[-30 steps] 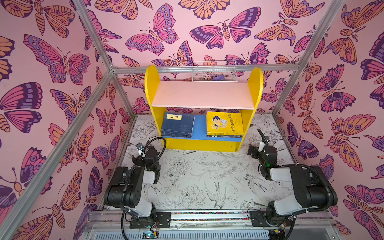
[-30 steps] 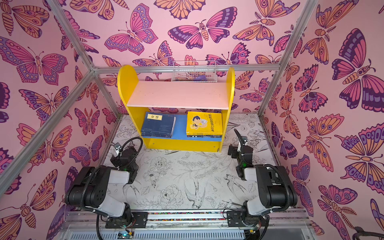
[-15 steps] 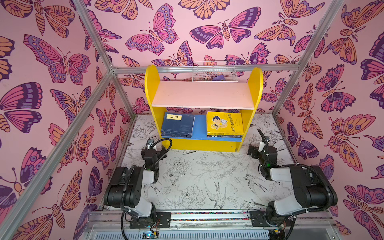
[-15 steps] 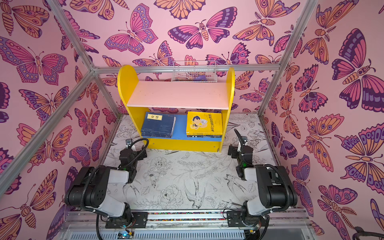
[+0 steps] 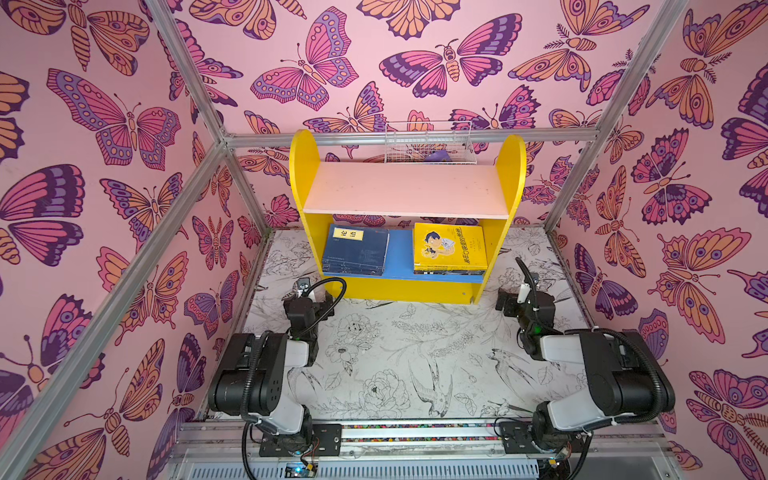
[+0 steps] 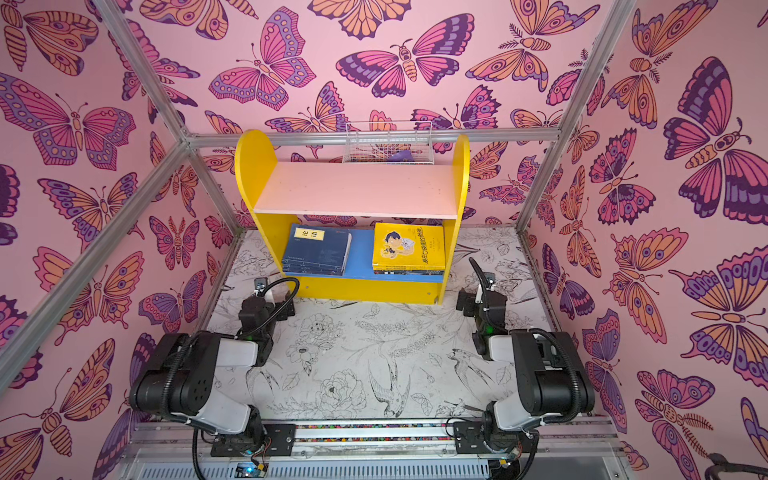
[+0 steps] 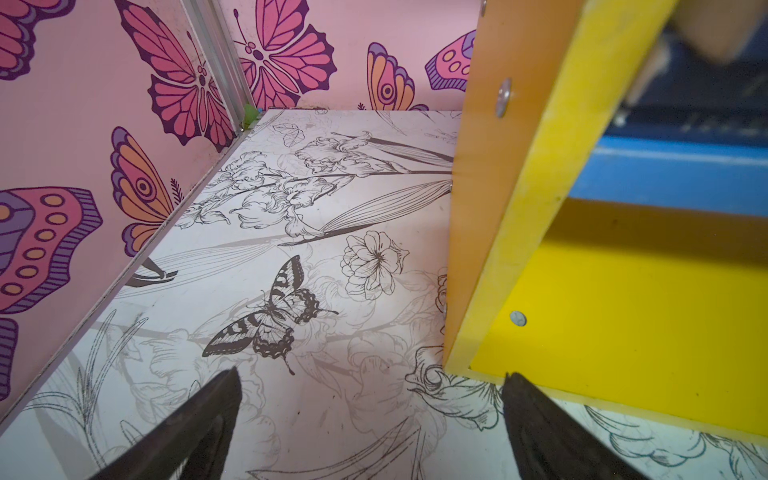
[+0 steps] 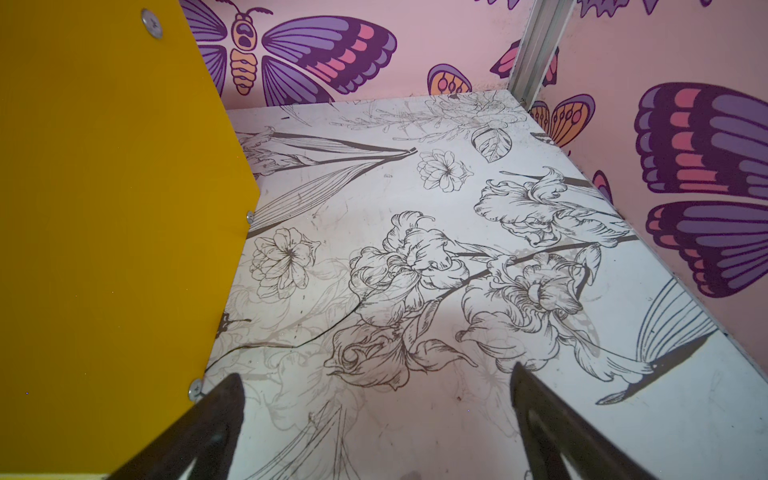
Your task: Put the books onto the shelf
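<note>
The shelf (image 5: pixel 303 166) (image 6: pixel 249 166) stands at the back of the floor in both top views, its pale pink upper board bare. On its blue lower board lie two flat stacks of books: navy ones (image 5: pixel 355 253) (image 6: pixel 318 251) on the left and yellow ones (image 5: pixel 451 249) (image 6: pixel 409 249) on the right. My left gripper (image 5: pixel 311 300) (image 7: pixel 372 374) hangs open and holding nothing just above the floor, one fingertip beside the shelf's front left corner (image 7: pixel 478 357). My right gripper (image 5: pixel 515 297) (image 8: pixel 376 372) is open and holding nothing over the floor beside the shelf's right side panel (image 8: pixel 104 208).
A white wire basket (image 5: pixel 430 143) hangs on the back wall behind the shelf with a purple thing (image 5: pixel 438 157) inside. Butterfly-print walls and aluminium posts (image 5: pixel 577 178) close in the white flower-print floor (image 5: pixel 395 353). Both arm bases sit at the front rail (image 5: pixel 415 432).
My left gripper has swung rightward and forward along the floor to the shelf's front left corner. The right arm and the books have not moved.
</note>
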`<state>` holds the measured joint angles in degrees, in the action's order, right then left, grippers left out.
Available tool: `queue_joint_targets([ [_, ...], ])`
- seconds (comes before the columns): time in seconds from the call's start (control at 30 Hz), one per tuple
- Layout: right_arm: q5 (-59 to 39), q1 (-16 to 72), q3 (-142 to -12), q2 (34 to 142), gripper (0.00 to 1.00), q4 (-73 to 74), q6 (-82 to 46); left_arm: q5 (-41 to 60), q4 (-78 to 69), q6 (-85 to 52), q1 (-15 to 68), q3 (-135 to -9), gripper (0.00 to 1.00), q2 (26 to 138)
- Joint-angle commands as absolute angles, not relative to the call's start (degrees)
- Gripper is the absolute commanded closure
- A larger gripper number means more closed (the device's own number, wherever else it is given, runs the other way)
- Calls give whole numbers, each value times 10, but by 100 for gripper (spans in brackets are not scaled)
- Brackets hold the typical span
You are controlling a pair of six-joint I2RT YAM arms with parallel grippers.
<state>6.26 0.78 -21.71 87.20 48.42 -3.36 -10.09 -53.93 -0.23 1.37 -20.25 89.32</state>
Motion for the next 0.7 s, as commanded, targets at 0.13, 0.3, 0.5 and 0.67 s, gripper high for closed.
queue_joint_targets([
  [0.13, 15, -13, -226, 866, 0, 477, -41, -103, -546, 4, 15, -203, 1, 891],
  [0.3, 12, -15, -226, 867, 0, 478, -40, -91, -540, 1, 10, -205, 8, 891],
  [0.5, 11, -14, -227, 867, 1, 477, -40, -92, -539, 0, 9, -206, 44, 891],
  [0.67, 13, -13, -227, 867, 1, 477, -39, -98, -543, 1, 12, -203, 2, 890],
])
